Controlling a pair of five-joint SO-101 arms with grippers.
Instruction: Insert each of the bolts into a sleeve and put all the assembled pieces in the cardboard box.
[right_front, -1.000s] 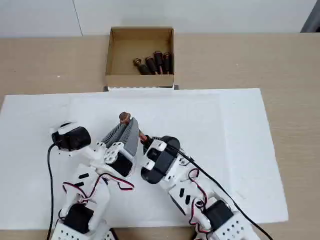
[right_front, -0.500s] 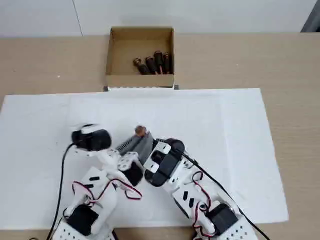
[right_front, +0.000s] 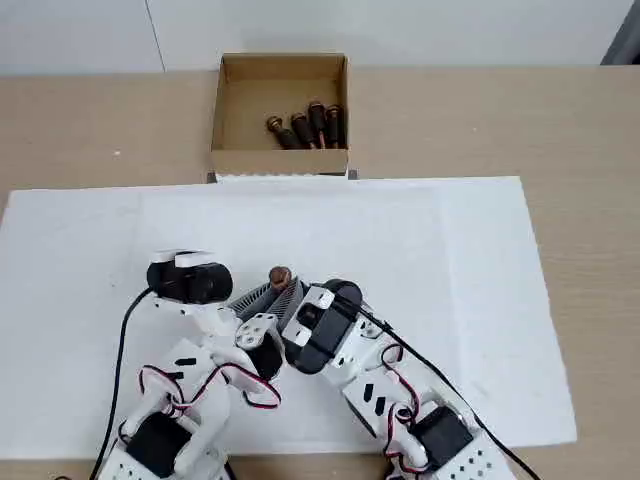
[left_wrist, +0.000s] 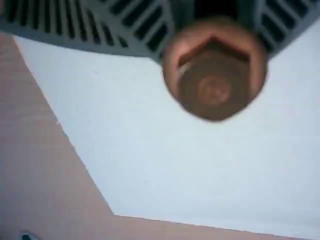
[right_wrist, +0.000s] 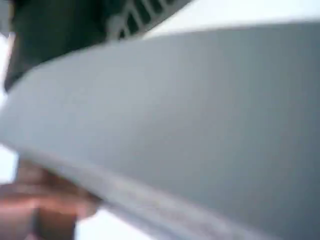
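Change: In the second before, my left gripper (right_front: 278, 284) had brought the bolt (right_front: 279, 274) back from nearer the far edge of the white sheet (right_front: 460, 250) and a little toward its right edge. In the last half second it only came slightly nearer the near edge. My right gripper (right_front: 292, 297) lay about where it had been.
Bolt, heading: A round end faced up toward the high view, and the left wrist view also met a round end almost square on. The shank was hidden between my fingers, so I could not fix the lie of the long axis.
Bolt, appearance: Copper-brown, with a round head and a darker ringed face at its centre. The detail was blurred up close.
Bolt, place: Over the middle of the white sheet, at my left fingertips.
Left jaws: Closed on the bolt, gripping it below the head.
Right gripper: Pressed in just beside the left one. I could not tell its state.
Cardboard box (right_front: 280, 160): It stood on the tabletop (right_front: 500, 120), just past the sheet's far edge, with four assembled pieces (right_front: 305, 128) lying side by side against its right wall.
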